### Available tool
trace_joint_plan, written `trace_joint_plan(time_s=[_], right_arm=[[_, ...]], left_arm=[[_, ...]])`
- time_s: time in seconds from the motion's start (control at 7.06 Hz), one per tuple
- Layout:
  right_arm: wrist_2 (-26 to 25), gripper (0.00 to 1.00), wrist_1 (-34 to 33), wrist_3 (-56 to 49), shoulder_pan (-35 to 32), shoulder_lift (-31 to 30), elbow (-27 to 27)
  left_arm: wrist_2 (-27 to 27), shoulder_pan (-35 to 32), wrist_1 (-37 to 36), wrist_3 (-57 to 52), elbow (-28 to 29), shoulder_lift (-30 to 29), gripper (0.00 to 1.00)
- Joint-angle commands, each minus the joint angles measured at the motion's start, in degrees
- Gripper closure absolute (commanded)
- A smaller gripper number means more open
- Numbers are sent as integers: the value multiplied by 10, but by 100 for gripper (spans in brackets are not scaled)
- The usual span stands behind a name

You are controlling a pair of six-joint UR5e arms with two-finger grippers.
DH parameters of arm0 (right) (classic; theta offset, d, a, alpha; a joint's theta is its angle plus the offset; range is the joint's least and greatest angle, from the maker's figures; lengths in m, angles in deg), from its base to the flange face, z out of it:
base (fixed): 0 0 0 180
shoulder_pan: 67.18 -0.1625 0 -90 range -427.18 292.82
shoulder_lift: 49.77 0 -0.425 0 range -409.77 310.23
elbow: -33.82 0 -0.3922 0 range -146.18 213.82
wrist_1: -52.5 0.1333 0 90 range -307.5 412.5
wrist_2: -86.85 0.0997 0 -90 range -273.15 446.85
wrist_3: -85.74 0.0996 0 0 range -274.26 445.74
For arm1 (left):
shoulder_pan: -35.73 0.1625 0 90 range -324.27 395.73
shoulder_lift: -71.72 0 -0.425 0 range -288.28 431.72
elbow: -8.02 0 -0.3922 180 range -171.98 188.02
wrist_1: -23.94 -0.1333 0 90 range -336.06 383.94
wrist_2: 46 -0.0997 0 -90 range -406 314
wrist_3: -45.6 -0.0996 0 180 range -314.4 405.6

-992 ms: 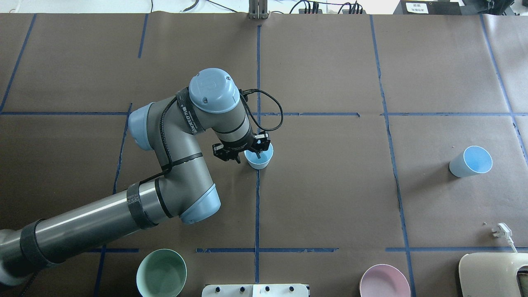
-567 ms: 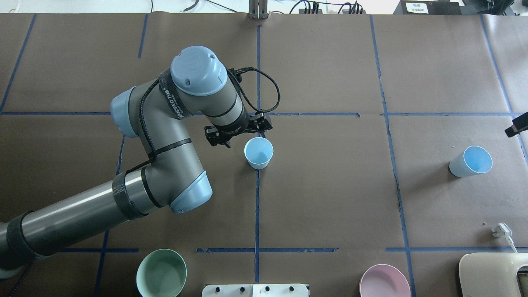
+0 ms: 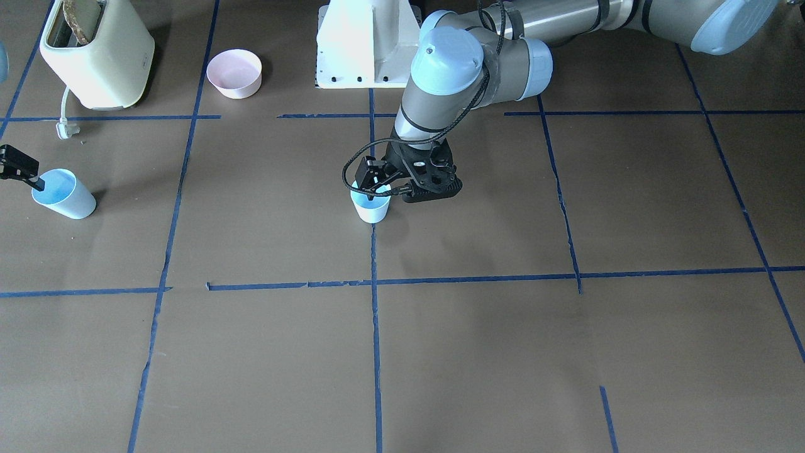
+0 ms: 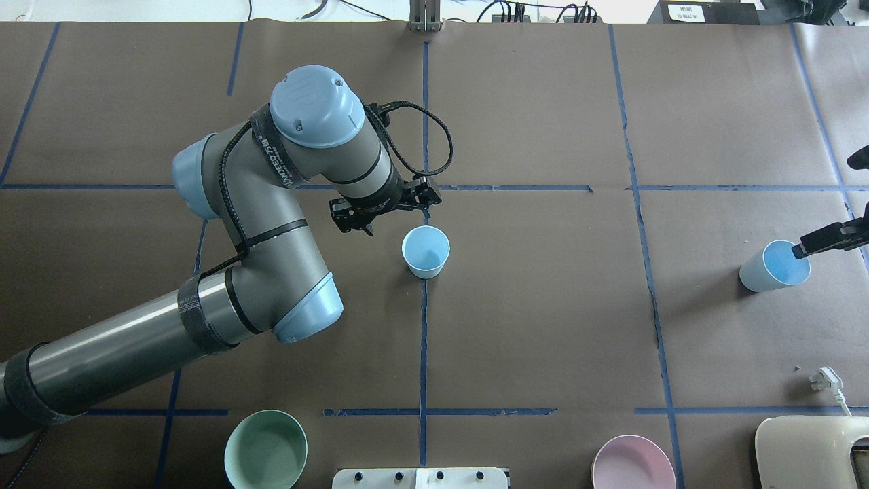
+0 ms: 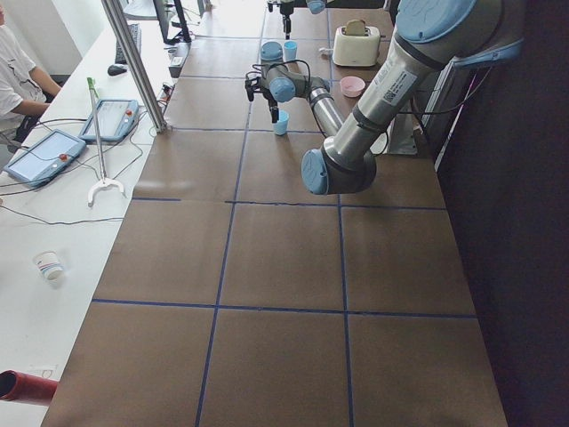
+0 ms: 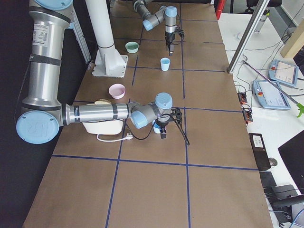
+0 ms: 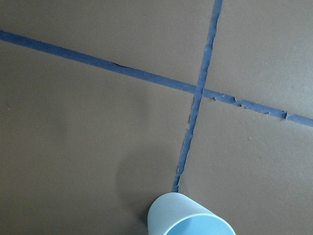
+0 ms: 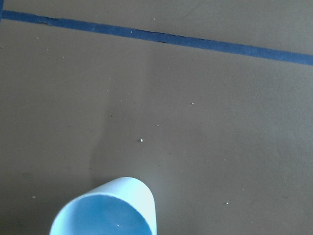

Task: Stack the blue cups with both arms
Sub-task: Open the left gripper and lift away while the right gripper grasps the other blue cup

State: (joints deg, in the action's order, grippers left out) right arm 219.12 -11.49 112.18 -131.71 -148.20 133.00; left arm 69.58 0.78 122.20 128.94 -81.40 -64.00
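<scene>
One pale blue cup (image 4: pixel 426 252) stands upright at the table's middle on a blue tape line; it also shows in the front view (image 3: pixel 372 214) and at the bottom of the left wrist view (image 7: pixel 188 219). My left gripper (image 4: pixel 397 216) hangs open and empty just above it, on its far-left side, not touching it. The second blue cup (image 4: pixel 774 266) stands upright at the right. My right gripper (image 4: pixel 838 238) comes in from the right edge with one finger (image 4: pixel 815 244) over that cup's rim. It looks open. The right wrist view shows this cup (image 8: pixel 107 210) below.
A mint-green bowl (image 4: pixel 265 449) and a pink bowl (image 4: pixel 633 463) sit near the robot's side. A cream toaster (image 4: pixel 815 451) with a white plug (image 4: pixel 825 380) is at the near right. The white base pedestal (image 4: pixel 421 477) is between the bowls.
My left gripper has let go of the middle cup's rim and drawn up and a little to the side. My right gripper has come in from the right edge to the right cup.
</scene>
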Motion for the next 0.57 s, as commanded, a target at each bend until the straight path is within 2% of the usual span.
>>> trace_joint_plan(time_s=[0.0, 0.28, 0.42], right_arm=[[-2, 0, 4, 16, 25, 0, -6], [-2, 5, 4, 22, 38, 6, -24], [-4, 44, 4, 27, 43, 7, -29]], left_arm=[[0, 0, 0, 1, -2, 0, 0], [0, 0, 0, 1, -6, 0, 0], [0, 0, 0, 2, -13, 5, 0]])
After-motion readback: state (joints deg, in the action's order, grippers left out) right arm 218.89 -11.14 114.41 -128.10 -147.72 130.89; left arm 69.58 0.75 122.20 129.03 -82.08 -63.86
